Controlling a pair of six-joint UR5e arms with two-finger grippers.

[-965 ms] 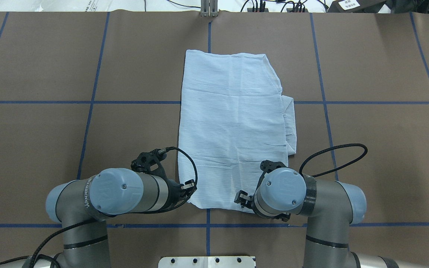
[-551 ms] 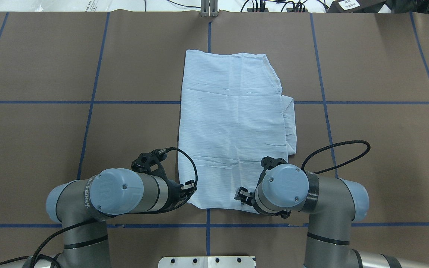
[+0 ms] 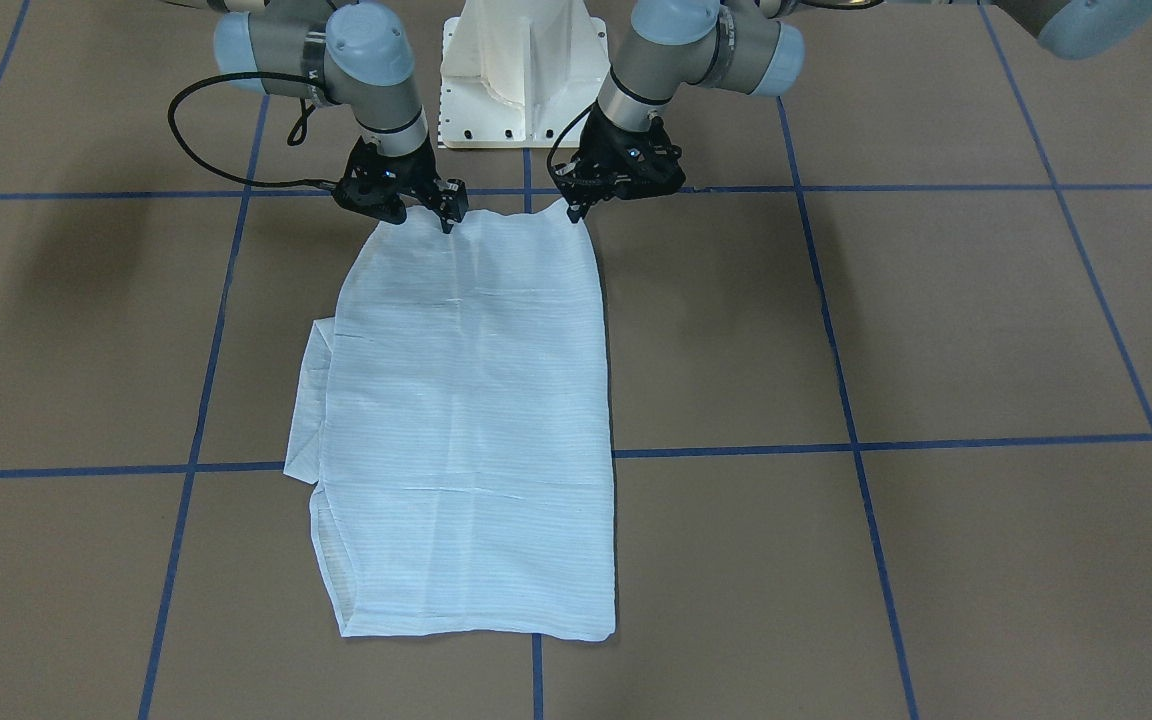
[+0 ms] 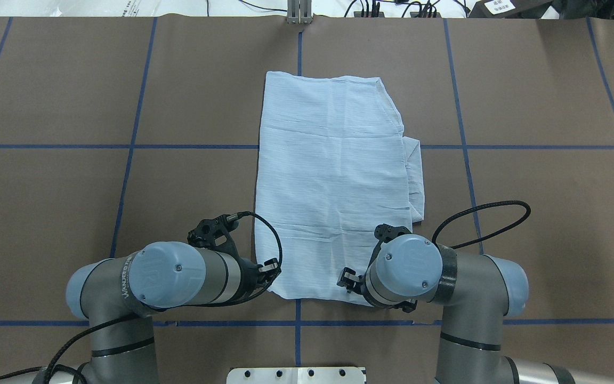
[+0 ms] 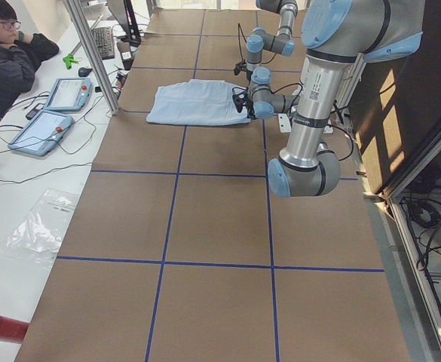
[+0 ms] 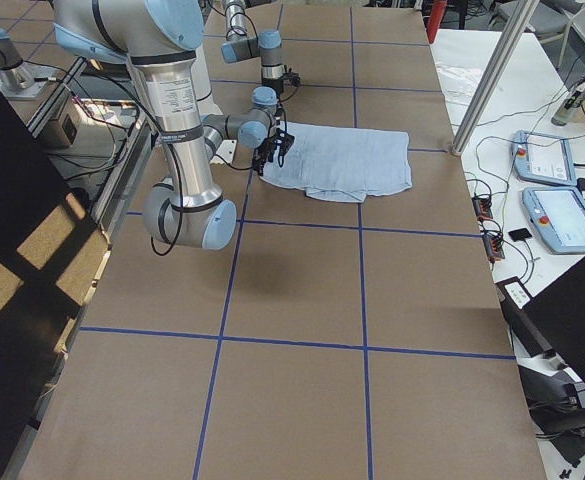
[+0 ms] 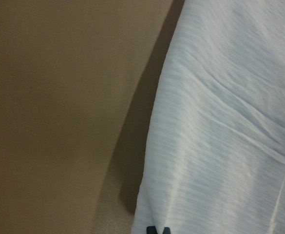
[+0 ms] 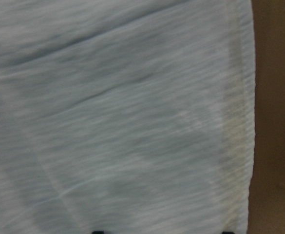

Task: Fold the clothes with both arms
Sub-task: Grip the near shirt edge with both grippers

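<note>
Now, left fingers: together, clamped on the near left corner of the shirt. In the wrist view both tips sit side by side at the edge, and the cloth stands a little off the surface, with a shadow under it.
Right fingers: apart, tips pointing down at the near edge, somewhat inside the right corner. In the wrist view the two tips stand wide with cloth between them, so nothing is clamped yet. I cannot tell if they already touch the cloth.
Why held so: I judge that the near edge must be taken at two points, so that both arms can carry it over to the far edge and halve the shirt. With one corner only, the thin cloth would drag askew.
Shirt: flat in the middle of the surface, already a long rectangle, its long side running away from the robot.
Edges: the left side is straight and clean. On the right side a flap sticks out just beside the body. The far edge is nearly straight.
Open room: bare brown surface on both sides and beyond the far edge, so nothing stands in the path of a fold forward.
Risk: the right fingers may catch only the top layer.
</note>
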